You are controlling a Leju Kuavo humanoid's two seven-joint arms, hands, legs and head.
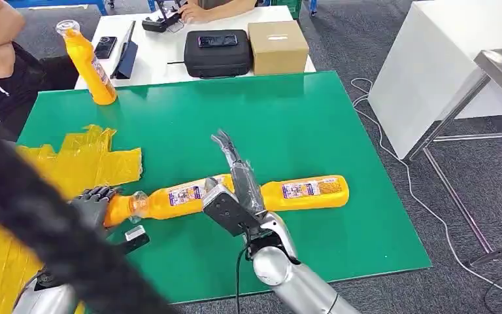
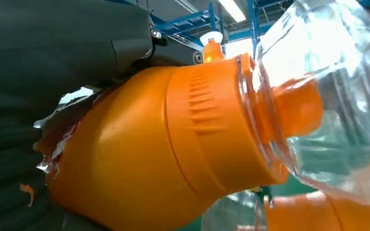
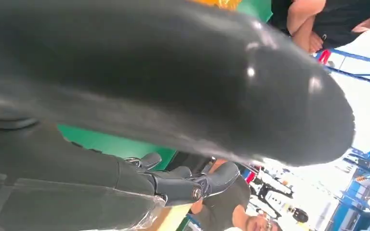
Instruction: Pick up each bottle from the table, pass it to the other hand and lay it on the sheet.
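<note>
Your green worktop [image 1: 301, 118] carries the yellow sheet [image 1: 72, 163] at its left. The bottle [image 1: 183, 196] lies between both hands: the left hand [image 1: 95, 203] grips another one, the right hand [image 1: 235, 190] is wide open, well above the table. A dark blur covers the left arm.

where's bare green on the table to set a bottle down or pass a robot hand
Bare green table runs from the upright bottle to the far right edge, and along the near right corner. It is crowded at near left: two lying bottles, both robot hands, and the yellow sheet.
</note>
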